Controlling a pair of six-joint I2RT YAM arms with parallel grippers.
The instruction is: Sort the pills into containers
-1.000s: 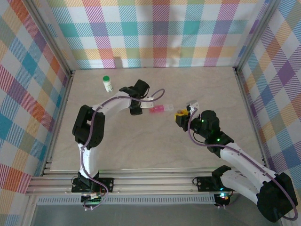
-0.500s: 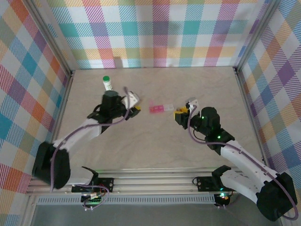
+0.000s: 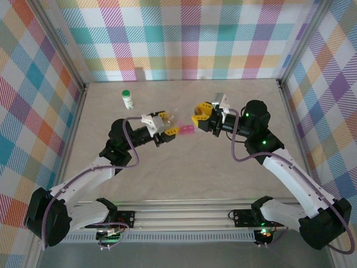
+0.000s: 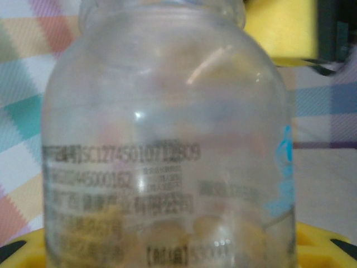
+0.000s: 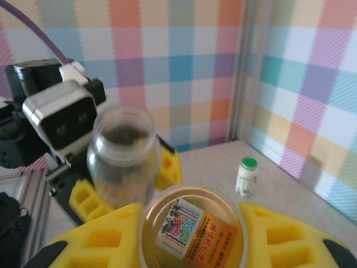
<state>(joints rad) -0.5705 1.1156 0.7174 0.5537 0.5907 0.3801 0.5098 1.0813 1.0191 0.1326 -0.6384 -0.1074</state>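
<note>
Pink pill box (image 3: 188, 129): lies flat on the surface (image 3: 223, 184), far below the two tools and touching neither; only from above does it look between them, beside the left tool's yellow tip.

Clear bottle (image 4: 167, 139): upright and open-mouthed, clamped low on its body by the left tool (image 3: 169, 123). Small black print runs across its lower half, and pale rounded shapes sit inside (too blurred to count). From above it is a glassy spot (image 3: 170, 119) at the tool's tip.

Left tool: closed on the clear bottle, with yellow pads (image 4: 22, 248) at either bottom corner of its wrist view. The right wrist camera faces it (image 5: 125, 184), its grey camera housing just above and left of the bottle (image 5: 120, 151).

Round lid (image 5: 192, 229): amber-gold, with a colourful printed label on its face, pinched between the right tool's two yellow fingers (image 5: 106, 237).

Right tool (image 3: 202, 115): closed on the round lid (image 5: 192, 234), pointing toward the left tool. The two tools are near each other but apart over the middle of the surface.

White bottle (image 3: 128, 99): green-capped and upright, standing alone near the far left corner, well apart from both tools. The right wrist camera sees it (image 5: 246, 176) close to the plaid wall (image 5: 301, 111).
</note>
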